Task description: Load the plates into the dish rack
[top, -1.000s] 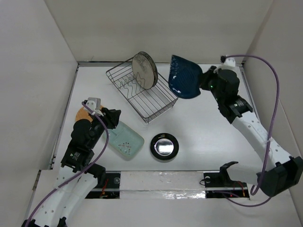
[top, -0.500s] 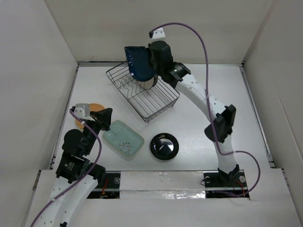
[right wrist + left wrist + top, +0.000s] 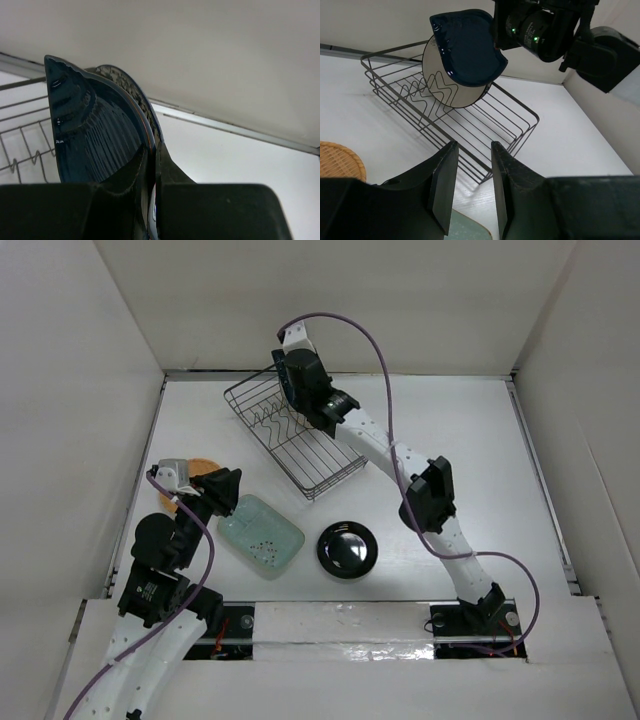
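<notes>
Top external view: dish rack (image 3: pixel 300 435) sits at the far middle of the surface (image 3: pixel 480 460), turned at an angle. Right arm reaches across to the rack's far end; right jaws clenched on the rim of the dark blue teardrop plate (image 3: pixel 285 375), held on edge above the rack.

Left wrist view: blue plate (image 3: pixel 465 50) hangs in front of the cream round plate (image 3: pixel 445 85), which stands upright among the rack's tines. Whether the two plates touch: cannot tell. Left jaws released, a gap between them, nothing in it.

Right wrist view: blue plate (image 3: pixel 95 130) pinched between the two fingers, rack wires at lower left.

On the surface, near side: mint-green plate (image 3: pixel 260 535) flat, just right of the left arm; black round plate (image 3: pixel 347 549) to its right, apart from it. Orange plate (image 3: pixel 195 472) at far left, partly hidden by the left arm.
</notes>
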`<state>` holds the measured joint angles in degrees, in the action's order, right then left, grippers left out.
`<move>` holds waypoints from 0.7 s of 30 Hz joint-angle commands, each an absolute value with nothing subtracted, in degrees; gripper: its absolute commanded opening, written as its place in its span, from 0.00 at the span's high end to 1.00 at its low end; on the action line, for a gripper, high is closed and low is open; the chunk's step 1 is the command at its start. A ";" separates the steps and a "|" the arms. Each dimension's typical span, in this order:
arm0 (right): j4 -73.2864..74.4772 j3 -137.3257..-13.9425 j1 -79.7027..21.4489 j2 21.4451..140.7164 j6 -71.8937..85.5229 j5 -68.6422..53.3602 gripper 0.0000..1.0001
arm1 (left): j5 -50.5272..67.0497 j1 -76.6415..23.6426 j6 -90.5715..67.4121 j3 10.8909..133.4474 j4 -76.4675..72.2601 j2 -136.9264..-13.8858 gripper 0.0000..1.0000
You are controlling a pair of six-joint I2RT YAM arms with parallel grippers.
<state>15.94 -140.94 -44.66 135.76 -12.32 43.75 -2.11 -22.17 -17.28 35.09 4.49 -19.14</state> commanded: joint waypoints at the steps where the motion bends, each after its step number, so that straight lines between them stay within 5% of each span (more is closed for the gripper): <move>1: -3.33 -145.55 -46.84 136.31 -21.60 49.48 1.00 | -1.94 -22.59 -17.58 35.68 1.93 -18.90 0.70; 21: -14.59 -144.94 -46.32 140.54 -31.02 48.43 1.00 | -1.49 -22.59 -17.58 35.60 1.76 -20.13 0.71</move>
